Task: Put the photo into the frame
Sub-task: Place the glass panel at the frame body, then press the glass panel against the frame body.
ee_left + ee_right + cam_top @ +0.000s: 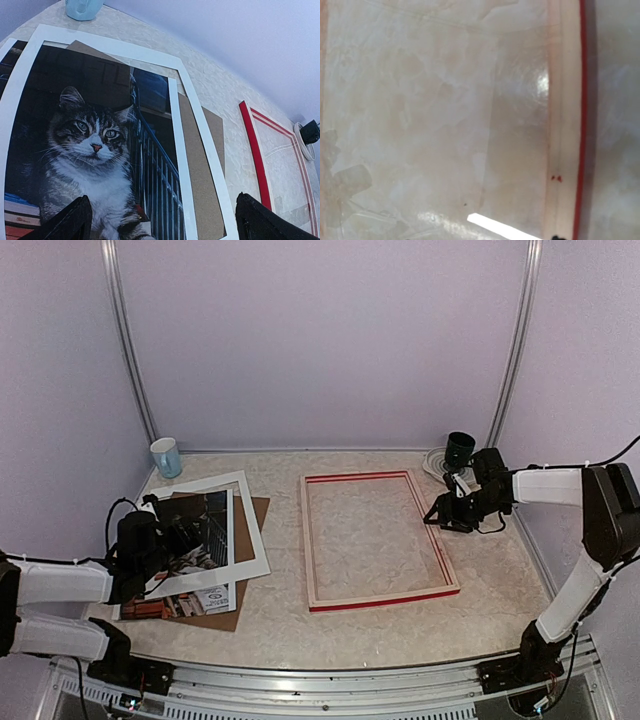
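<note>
Overhead view, clock positions taken from the table centre.

1. The frame (385, 600) lies flat just to the 3 o'clock side of centre, pale wood back upward, with red showing on its edges. Only the table (400, 640) shows inside its rails.
2. The photo (190, 555) lies flat at 9 o'clock, well apart from the frame, picture side up. The left wrist view shows the tabby cat clearly.
3. A white mat border (250, 530) lies askew over the far part of the photo. A brown backing board (225, 618) sits beneath both, with its corners showing at 6 o'clock and 3 o'clock of the stack.
4. The left gripper (162, 222) hovers over the photo. Its fingers (65, 222) are spread wide, released, with nothing between them and no visible contact with the print.
5. The right gripper (447, 512) is at 3 o'clock, just beside the frame's right rail, on its outer side. Whether it is released or clenched cannot be told: the overhead view is too small, and the right wrist view shows only the rail and a glare patch on the table, with a dark speck at its bottom edge.
6. A light blue cup (166, 457) stands at 10 o'clock near the back wall.
7. A dark cup (460, 449) stands at 2 o'clock on a pale plate (434, 462).
</note>
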You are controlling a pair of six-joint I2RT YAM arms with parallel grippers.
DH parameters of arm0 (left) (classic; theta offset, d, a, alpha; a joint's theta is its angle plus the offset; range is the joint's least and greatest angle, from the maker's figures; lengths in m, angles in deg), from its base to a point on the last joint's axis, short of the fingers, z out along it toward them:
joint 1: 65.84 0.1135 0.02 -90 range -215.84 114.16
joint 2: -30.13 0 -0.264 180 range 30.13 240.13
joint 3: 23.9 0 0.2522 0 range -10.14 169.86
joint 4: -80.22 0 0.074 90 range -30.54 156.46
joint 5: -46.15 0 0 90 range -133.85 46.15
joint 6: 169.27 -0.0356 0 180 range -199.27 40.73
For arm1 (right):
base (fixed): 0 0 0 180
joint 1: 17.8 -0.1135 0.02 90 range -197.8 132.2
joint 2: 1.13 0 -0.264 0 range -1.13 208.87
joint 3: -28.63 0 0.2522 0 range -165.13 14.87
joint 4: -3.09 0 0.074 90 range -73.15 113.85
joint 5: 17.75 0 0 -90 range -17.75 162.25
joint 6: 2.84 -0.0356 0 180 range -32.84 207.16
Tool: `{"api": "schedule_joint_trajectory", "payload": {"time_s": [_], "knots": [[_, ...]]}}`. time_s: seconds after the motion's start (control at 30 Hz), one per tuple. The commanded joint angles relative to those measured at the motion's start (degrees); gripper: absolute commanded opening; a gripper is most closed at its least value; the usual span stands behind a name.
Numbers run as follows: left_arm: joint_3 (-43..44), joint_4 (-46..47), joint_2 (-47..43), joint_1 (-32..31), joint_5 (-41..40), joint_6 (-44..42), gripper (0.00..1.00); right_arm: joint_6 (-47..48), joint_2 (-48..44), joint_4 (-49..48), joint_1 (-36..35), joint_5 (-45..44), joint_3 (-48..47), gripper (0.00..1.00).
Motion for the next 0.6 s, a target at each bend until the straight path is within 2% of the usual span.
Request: {"api": "schedule_joint_trajectory", "payload": {"time_s": [0.0,0.57], "knots": [[-0.7,0.0,-0.3,0.0,-0.4,-0.5,0.99,0.7,-0.4,1.0,0.3,-1.4,-0.6,0.59],[-0.5,0.1,0.0,-0.1,-0.3,-0.5,0.99,0.0,6.1,1.0,-3.5,-7.8,-4.0,0.6]]}}
